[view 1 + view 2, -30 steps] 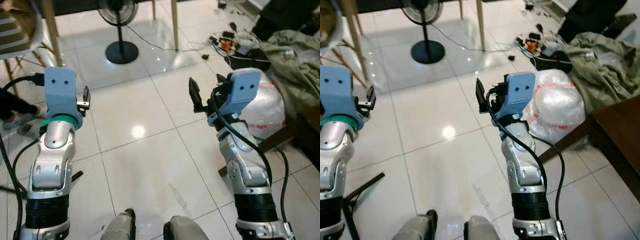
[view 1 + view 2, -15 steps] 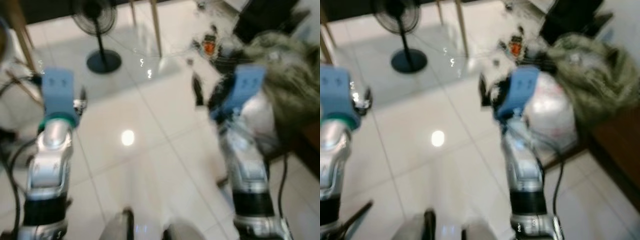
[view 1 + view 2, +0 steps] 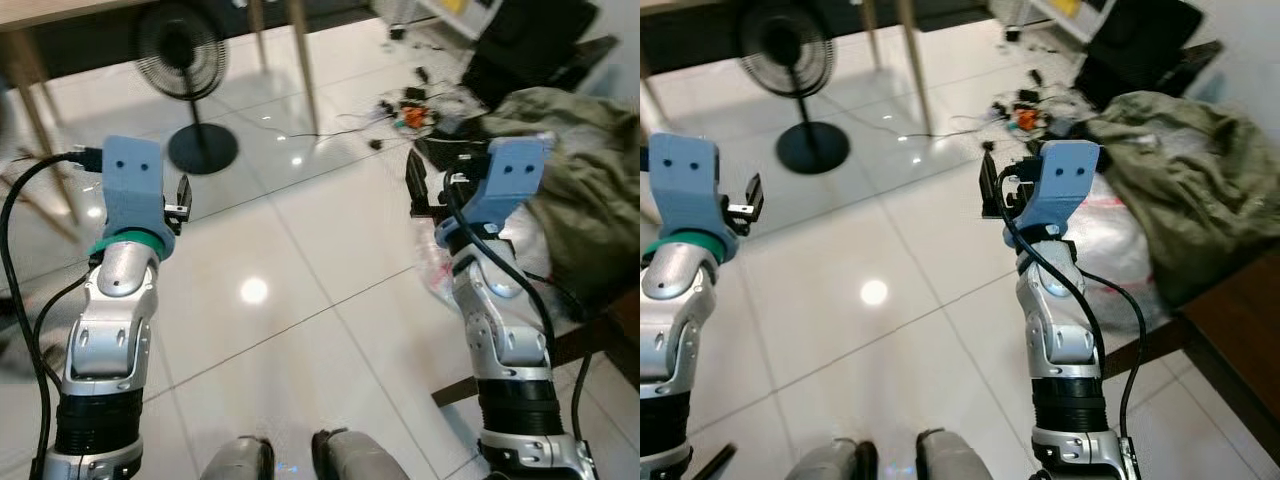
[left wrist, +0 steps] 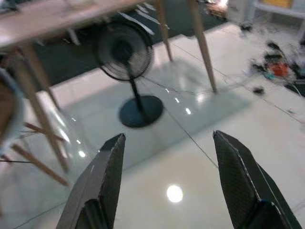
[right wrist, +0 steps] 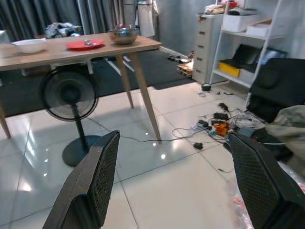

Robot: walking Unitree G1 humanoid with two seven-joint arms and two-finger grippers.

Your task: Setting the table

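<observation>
A light wooden table with slanted legs stands on the glossy white tiled floor, and it serves as the landmark here. On its top sit a flat red plate, a shiny metal bowl just beside the plate toward the table's near corner, and a white bowl on the plate's other side, well apart from the metal one. A black pedestal fan stands on the floor under the table's front edge, between its legs. Beyond the table's corner leg, a tangle of cables and small gadgets lies on the tiles, near a rumpled olive-green cloth. The left gripper is raised over the floor in front of the table, fingers spread wide with nothing between them. The right gripper is likewise up and facing the table, wide open and empty.
</observation>
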